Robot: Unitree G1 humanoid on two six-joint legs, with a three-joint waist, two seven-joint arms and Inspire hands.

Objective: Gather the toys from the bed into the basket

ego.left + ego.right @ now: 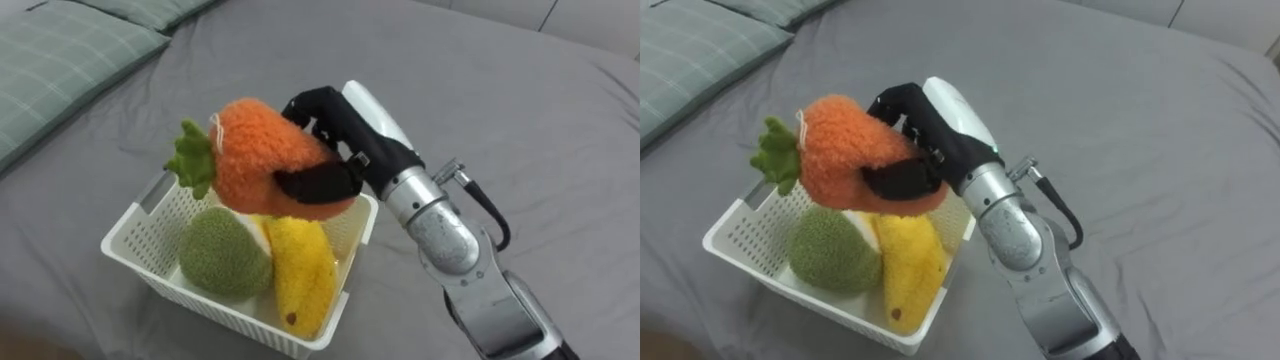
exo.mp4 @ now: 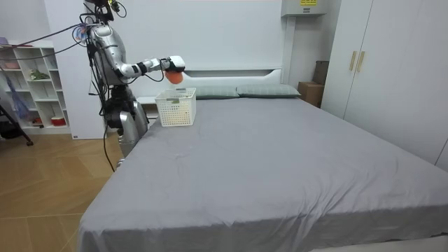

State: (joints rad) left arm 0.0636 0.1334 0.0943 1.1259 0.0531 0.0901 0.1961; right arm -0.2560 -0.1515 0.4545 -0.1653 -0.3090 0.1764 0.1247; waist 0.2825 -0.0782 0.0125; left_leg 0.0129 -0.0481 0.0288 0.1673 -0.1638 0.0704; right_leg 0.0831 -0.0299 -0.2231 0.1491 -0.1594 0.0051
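My right hand (image 1: 335, 135) (image 1: 925, 135) is shut on an orange plush carrot (image 1: 265, 155) (image 1: 850, 150) with a green leafy top, holding it just above a white slatted basket (image 1: 140, 245) (image 1: 735, 240) on the grey bed. Inside the basket lie a green plush ball (image 1: 222, 252) (image 1: 827, 250) and a yellow plush banana (image 1: 300, 275) (image 1: 905, 270). In the room view I stand at the bed's head-end corner with the carrot (image 2: 173, 72) held over the basket (image 2: 176, 108).
Green checked pillows (image 1: 60, 60) (image 1: 690, 50) lie at the upper left, near the headboard. The grey bedsheet (image 1: 500, 90) stretches wide to the right of the basket. A white shelf unit (image 2: 31, 87) stands behind me, and wardrobes (image 2: 392, 63) line the room view's right.
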